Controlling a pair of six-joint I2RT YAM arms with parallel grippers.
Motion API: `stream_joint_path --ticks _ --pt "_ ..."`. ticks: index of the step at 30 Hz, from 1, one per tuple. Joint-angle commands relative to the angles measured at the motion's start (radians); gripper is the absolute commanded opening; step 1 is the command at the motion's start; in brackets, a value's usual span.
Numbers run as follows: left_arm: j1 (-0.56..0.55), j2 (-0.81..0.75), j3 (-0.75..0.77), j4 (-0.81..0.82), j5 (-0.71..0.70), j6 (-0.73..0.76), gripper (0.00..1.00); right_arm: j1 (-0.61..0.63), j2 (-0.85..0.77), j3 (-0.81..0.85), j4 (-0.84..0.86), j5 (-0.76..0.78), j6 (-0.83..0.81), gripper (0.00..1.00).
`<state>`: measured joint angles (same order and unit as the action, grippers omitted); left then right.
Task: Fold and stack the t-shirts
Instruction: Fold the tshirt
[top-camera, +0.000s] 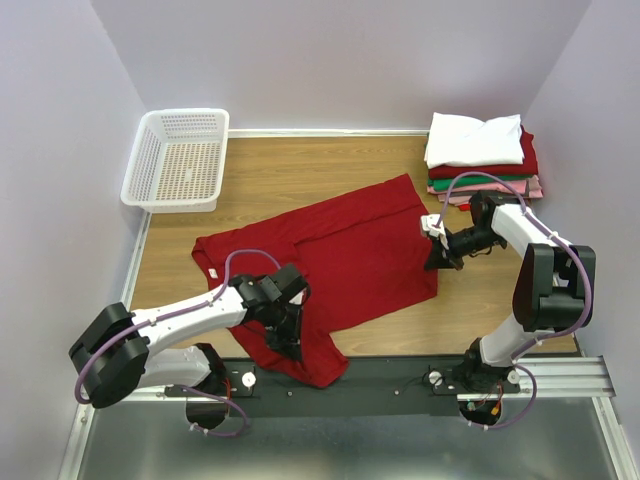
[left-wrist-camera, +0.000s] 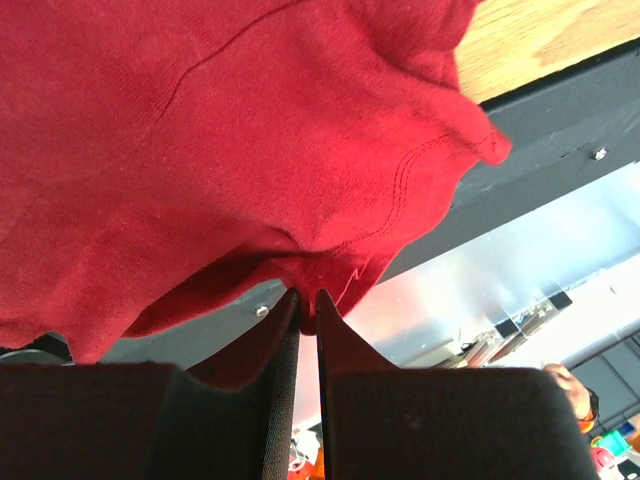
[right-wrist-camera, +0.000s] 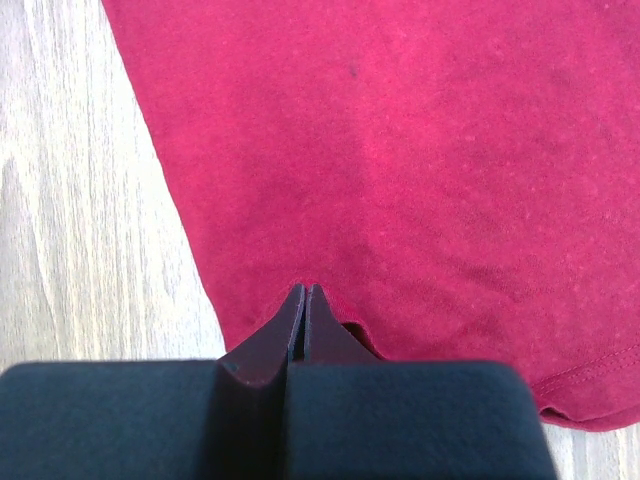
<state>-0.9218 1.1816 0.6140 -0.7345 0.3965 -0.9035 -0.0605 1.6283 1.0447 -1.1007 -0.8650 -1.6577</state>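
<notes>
While the dark red t-shirt (top-camera: 340, 250) is lying spread across the middle of the wooden desk (top-camera: 300, 165), both arms are gripping its edges. The left pincer (top-camera: 290, 335), at the lower left of the top view, is pinching the hem near the desk's front edge, its jaws closed on a fold of cloth. The right pincer (top-camera: 437, 255), at centre right, is clamped on the shirt's right edge, jaws nearly touching. The folded t-shirts (top-camera: 480, 155) are sitting stacked at the upper right; a white basket (top-camera: 180, 160) is standing at the upper left.

Each grip looks thin, so I judge the cloth may be slipping free if the arms are pulling apart or lifting unevenly, leaving a crooked fold.

How many layers each pincer is holding is hard to tell, and the shirt's near corner is hanging over the desk edge, partly hidden by the left arm.
</notes>
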Motion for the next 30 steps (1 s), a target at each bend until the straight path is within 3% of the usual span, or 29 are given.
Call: stream_joint_path --ticks 1,17,19,20,30 --pt "0.006 -0.017 -0.008 0.003 0.047 0.015 0.19 0.001 -0.018 -0.012 0.002 -0.039 -0.022 0.0" --pt "0.006 -0.042 0.003 0.0 0.061 0.022 0.19 -0.004 -0.018 -0.015 0.002 -0.037 -0.028 0.01" --pt "0.006 -0.045 0.001 0.001 0.054 0.014 0.11 -0.004 -0.018 -0.015 0.002 -0.039 -0.027 0.0" --pt "0.006 -0.054 0.0 0.009 0.053 0.009 0.0 -0.004 -0.018 -0.015 0.002 -0.039 -0.027 0.01" --pt "0.041 -0.083 0.09 -0.032 -0.019 -0.014 0.0 -0.004 -0.039 0.012 -0.002 -0.051 -0.008 0.0"
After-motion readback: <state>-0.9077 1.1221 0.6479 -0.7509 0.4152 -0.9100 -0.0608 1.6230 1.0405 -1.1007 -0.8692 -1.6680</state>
